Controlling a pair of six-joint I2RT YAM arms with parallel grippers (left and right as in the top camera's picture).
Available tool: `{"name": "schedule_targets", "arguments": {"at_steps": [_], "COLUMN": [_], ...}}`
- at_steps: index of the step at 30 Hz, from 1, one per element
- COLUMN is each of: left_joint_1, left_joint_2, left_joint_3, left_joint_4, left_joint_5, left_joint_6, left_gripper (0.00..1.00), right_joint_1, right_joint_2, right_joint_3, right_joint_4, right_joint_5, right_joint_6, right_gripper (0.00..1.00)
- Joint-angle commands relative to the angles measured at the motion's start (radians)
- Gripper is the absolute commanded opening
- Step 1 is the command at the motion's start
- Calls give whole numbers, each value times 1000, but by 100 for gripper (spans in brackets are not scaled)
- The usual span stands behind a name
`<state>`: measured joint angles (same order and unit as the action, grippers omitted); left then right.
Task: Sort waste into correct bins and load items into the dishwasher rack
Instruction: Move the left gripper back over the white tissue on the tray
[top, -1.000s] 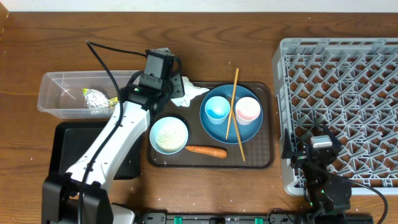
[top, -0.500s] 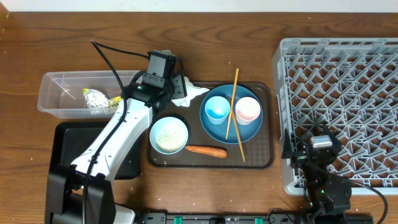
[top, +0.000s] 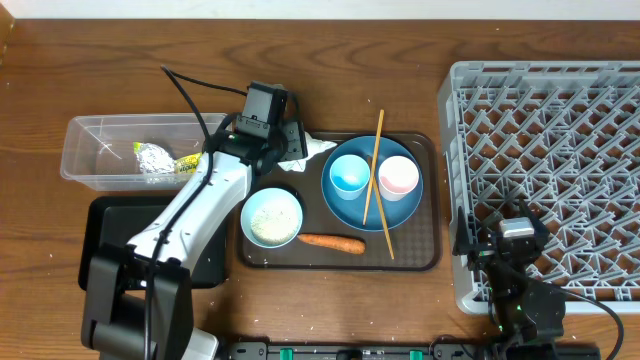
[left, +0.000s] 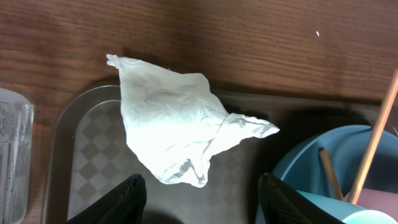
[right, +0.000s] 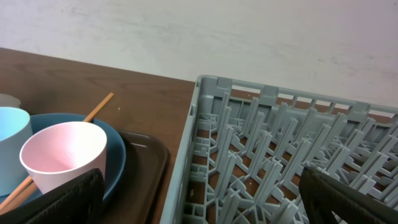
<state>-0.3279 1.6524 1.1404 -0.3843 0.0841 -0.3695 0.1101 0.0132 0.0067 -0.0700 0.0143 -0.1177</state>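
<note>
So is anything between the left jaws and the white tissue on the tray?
Nothing visible: the left gripper, jaws open, hangs over the tissue, which lies bare on the tray; the blue plate sits beside it.

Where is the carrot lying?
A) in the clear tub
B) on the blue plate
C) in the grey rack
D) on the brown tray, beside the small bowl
D: the carrot lies on the brown tray, just below and right of the small bowl.
</note>
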Motion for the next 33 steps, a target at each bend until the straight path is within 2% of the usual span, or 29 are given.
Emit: {"name": "schedule_targets", "arguments": {"at_steps": [1, 10, 21, 33], "left_joint_1": [-3, -41, -42, -42], "left_joint_2": [23, 119, 200, 286], "left_joint_3": [-4, -4, -4, -4], "left_joint_4": [9, 96, 145, 198], "left_joint_5": [14, 8, -120, -122], "left_joint_6": [-9, -8, -9, -9], "left_gripper": [61, 61, 61, 61], "right_joint_1": [-7, -6, -7, -7], "right_joint_2": [-2, -2, -2, -2], "right_joint_3": [-1, -1, -1, -1], "right_joint_4": [-4, -4, -4, -4], "right_joint_5": [-4, -4, -4, -4], "right_joint_6": [-11, -11, -11, -11], "right_gripper": [99, 99, 99, 99]}}
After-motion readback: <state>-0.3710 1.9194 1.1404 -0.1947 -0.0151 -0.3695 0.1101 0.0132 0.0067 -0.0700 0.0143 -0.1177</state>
